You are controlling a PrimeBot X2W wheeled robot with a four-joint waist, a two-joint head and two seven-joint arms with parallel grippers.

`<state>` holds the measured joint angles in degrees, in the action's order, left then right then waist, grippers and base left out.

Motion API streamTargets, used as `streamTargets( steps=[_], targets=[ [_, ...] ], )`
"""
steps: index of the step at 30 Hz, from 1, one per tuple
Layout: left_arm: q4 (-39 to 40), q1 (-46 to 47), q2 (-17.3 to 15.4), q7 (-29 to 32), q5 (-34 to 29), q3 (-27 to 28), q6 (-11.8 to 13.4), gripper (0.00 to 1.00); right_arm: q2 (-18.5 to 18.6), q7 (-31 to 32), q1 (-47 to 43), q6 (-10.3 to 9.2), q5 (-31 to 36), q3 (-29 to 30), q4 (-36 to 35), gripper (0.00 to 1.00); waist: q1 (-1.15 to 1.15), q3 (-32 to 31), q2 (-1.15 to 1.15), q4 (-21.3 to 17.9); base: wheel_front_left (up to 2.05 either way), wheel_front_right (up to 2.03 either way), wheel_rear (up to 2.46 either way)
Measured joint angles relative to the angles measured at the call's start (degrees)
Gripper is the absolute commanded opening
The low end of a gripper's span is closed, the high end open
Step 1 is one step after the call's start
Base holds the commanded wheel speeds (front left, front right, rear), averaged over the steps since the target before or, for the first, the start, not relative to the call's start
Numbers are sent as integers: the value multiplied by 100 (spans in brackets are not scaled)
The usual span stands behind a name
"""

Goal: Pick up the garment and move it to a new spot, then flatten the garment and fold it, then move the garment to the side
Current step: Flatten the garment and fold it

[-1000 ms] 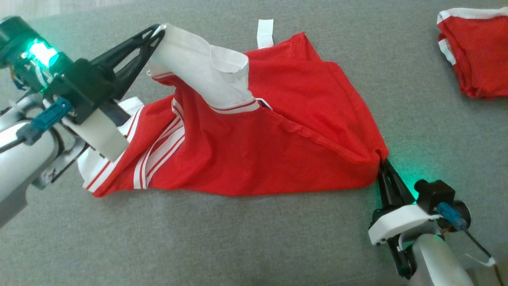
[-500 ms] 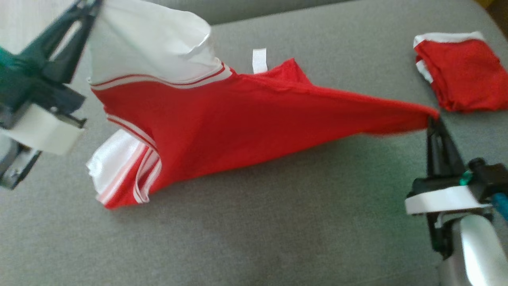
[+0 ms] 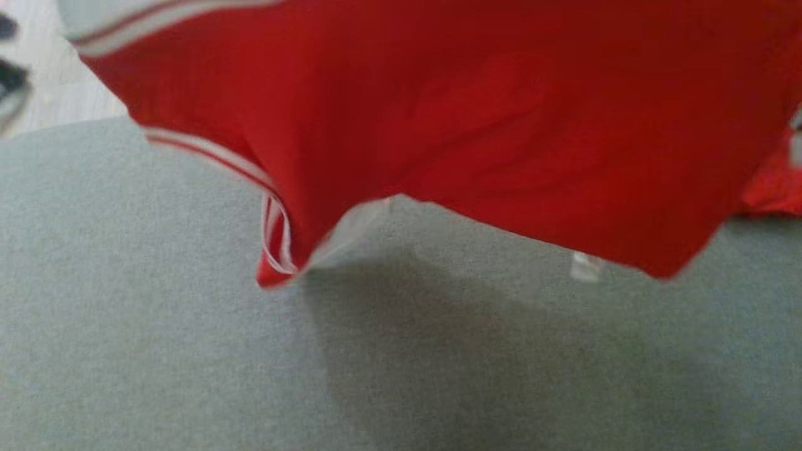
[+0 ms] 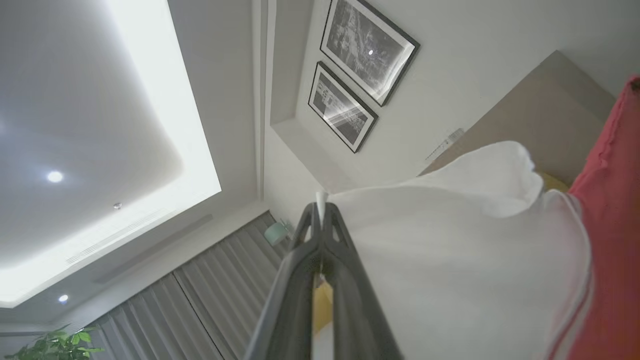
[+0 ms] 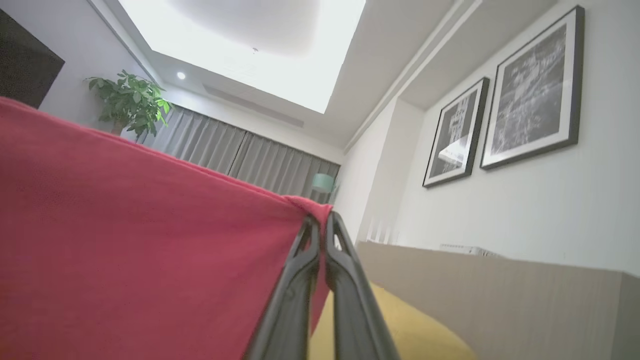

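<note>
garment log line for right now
left gripper: shut on garment white part | right gripper: shut on garment red corner | garment: hanging over grey surface

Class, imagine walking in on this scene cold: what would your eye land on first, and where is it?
The red garment hangs lifted across the top of the head view, above the grey surface. The left gripper is shut on its white sleeve and the right gripper on a red corner, both aimed toward the ceiling.
</note>
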<state>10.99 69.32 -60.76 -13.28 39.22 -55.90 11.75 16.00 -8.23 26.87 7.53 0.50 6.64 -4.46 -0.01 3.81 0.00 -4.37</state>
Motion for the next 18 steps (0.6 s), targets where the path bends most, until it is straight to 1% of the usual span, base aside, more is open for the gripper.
streamTargets(
  steps=[2, 4, 7, 11, 13, 15, 18],
  targets=[
    [-159, 276, 80, 10, -3, 38, -197, 0, 209, 191, 421, 0, -8, -115, 46, 0, 0, 11, 0, 19, 0, 0, 0],
    [-404, 474, 232, 94, -13, 26, -419, 0, 374, 368, 829, 0, -65, -320, 246, 0, 0, 52, 0, 24, 0, 0, 0],
    [-978, 736, 517, 309, -155, -86, -738, 0, 612, 543, 1423, 0, -153, -689, 854, 0, 1, 183, 0, 38, 0, 0, 0],
    [-1893, 1099, 886, 468, -426, -304, -1131, 0, 711, 626, 2131, 0, -438, -1255, 1771, 0, 1, 472, 0, 47, 0, 0, 0],
    [-2340, 1357, 1072, 463, -576, -350, -1285, 0, 737, 576, 2529, 0, -539, -1526, 2170, 0, 2, 680, 0, 48, 0, 0, 0],
    [-2725, 1689, 1260, 456, -794, -368, -1386, 0, 735, 442, 2976, 0, -616, -1705, 2528, 0, 2, 919, 0, 47, 0, 0, 0],
    [-3199, 2311, 1492, 321, -1143, -347, -1430, 0, 725, 142, 3726, 0, -594, -1856, 2965, 0, 2, 1314, 0, 31, 0, 0, 0]
  ],
)
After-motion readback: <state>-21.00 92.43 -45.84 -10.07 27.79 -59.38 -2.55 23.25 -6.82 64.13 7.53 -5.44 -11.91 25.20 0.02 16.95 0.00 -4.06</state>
